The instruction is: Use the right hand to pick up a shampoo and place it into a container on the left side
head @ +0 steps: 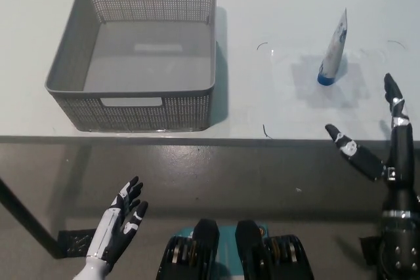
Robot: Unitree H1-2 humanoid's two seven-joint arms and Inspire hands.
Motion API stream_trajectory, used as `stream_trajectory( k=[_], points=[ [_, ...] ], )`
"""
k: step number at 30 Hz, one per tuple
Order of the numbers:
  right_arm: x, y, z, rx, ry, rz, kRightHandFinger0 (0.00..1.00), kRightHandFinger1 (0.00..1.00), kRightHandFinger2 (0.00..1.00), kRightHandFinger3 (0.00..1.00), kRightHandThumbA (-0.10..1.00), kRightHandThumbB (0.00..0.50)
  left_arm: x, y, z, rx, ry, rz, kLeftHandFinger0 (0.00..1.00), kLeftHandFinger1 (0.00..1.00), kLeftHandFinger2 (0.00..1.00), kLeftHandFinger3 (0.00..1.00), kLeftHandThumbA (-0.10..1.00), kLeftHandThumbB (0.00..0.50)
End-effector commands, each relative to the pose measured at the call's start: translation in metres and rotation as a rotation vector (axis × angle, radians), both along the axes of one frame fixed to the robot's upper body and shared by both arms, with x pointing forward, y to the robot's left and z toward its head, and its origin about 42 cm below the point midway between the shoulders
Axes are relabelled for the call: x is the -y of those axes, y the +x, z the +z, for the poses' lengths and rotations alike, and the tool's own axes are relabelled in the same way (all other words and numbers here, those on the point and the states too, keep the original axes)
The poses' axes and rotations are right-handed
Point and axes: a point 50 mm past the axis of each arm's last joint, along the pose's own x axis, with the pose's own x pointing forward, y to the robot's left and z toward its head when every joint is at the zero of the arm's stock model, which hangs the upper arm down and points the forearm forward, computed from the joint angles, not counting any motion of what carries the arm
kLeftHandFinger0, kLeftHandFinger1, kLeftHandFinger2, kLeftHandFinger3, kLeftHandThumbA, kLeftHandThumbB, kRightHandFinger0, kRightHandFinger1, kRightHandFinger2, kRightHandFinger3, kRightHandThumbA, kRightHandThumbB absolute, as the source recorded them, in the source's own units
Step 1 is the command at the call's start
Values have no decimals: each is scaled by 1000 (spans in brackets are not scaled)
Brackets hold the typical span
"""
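Table (275,113): pale top, its near edge level with the working hand.

Container (148,50): grey perforated basket, nothing in it, standing well off to the left of the right hand and farther out on the table.

Right hand (384,142): black, raised at the table's near edge, fingers spread wide, thumb splayed toward the left. Holds nothing.

Left hand (121,218): white, resting low below the table edge, far to the left of the working hand, fingers apart, also empty.

Shampoo (333,49): white tube on a blue cap, standing cap-down and slightly tilted, just ahead of the right hand and a little to its left. Not touched.

Step, as I judge it: the reach toward the tube, grasp not yet made. Next move calls for carrying the spread hand forward and leftward over the table, wrapping the tube around its lower body. A tall narrow tube should tip easily if brushed first.
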Motion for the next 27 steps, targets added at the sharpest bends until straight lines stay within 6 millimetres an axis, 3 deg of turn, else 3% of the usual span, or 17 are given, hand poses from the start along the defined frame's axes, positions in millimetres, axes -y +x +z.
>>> stream_trajectory(
  k=[1, 2, 3, 4, 5, 6, 9, 13, 17, 23, 27],
  points=[
    [9, 25, 21, 19, 46, 7, 1000, 1000, 1000, 1000, 931, 317, -2, 5, 9, 59, -2, -13, 1000, 1000, 1000, 1000, 814, 22],
    [11, 30, 22, 9, 69, 4, 1000, 1000, 1000, 1000, 937, 331, -2, 5, 9, 59, -6, -11, 1000, 1000, 1000, 1000, 812, 22],
    [12, 32, 22, 5, 74, 4, 1000, 1000, 1000, 1000, 941, 291, -2, 5, 9, 58, -3, -13, 1000, 1000, 1000, 1000, 812, 22],
    [15, 40, 22, -11, 84, 18, 1000, 1000, 1000, 1000, 955, 332, -3, 4, 9, 56, -4, -15, 1000, 1000, 1000, 1000, 813, 20],
    [16, 43, 23, -12, 83, 18, 1000, 1000, 1000, 1000, 958, 334, -4, 3, 9, 55, -8, -14, 1000, 1000, 1000, 1000, 814, 20],
    [17, 49, 24, -23, 85, 18, 1000, 1000, 1000, 1000, 985, 381, -4, 4, 9, 56, 6, -14, 1000, 1000, 1000, 1000, 818, 9],
    [19, 62, 25, -44, 91, 34, 1000, 1000, 1000, 1000, 996, 362, -3, 4, 8, 52, 0, -14, 1000, 1000, 1000, 1000, 817, 6],
    [21, 79, 26, -101, 104, 41, 1000, 1000, 1000, 1000, 1000, 395, -3, 2, 7, 50, 7, -16, 1000, 1000, 1000, 1000, 813, 7],
    [18, 93, 29, -113, 136, 68, 1000, 1000, 1000, 1000, 983, 367, -3, 3, 6, 47, 6, -14, 1000, 1000, 1000, 1000, 812, 19],
    [11, 112, 33, -143, 151, 75, 1000, 1000, 1000, 1000, 1000, 443, -3, 3, 5, 43, -3, -14, 1000, 1000, 1000, 1000, 811, 23],
    [7, 123, 36, -160, 145, 79, 1000, 1000, 1000, 1000, 1000, 442, -3, 3, 6, 45, -7, -13, 1000, 1000, 1000, 1000, 816, 32]
  ],
)
